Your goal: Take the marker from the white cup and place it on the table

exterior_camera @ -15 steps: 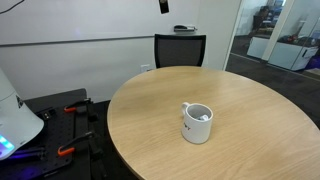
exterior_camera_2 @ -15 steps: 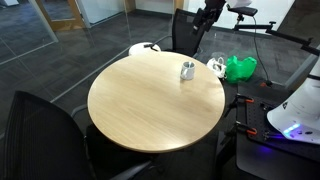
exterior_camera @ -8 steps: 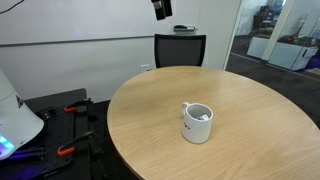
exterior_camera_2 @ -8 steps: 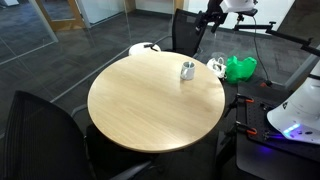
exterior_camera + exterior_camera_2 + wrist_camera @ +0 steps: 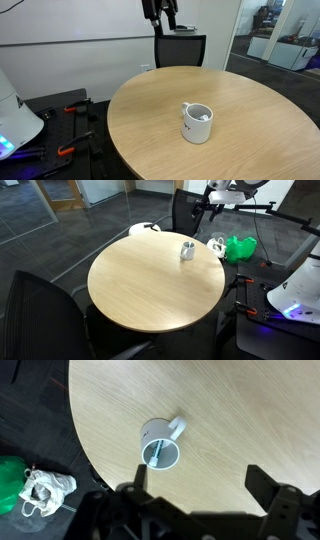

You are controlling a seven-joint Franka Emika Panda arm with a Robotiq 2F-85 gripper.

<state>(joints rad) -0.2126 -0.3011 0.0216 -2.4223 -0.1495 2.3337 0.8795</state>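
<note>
One marker (image 5: 153, 456) leans in the cup (image 5: 146, 432) on the surface (image 5: 240, 410); claw (image 5: 197, 485) hangs high above, spread wide for the grab.

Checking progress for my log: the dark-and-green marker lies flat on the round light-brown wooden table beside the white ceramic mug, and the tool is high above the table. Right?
Not quite. The short dark-and-green marker stands inside the white ceramic mug, not on the round light-brown wooden table; the wrist view shows this. The tool is indeed high above the table.
</note>
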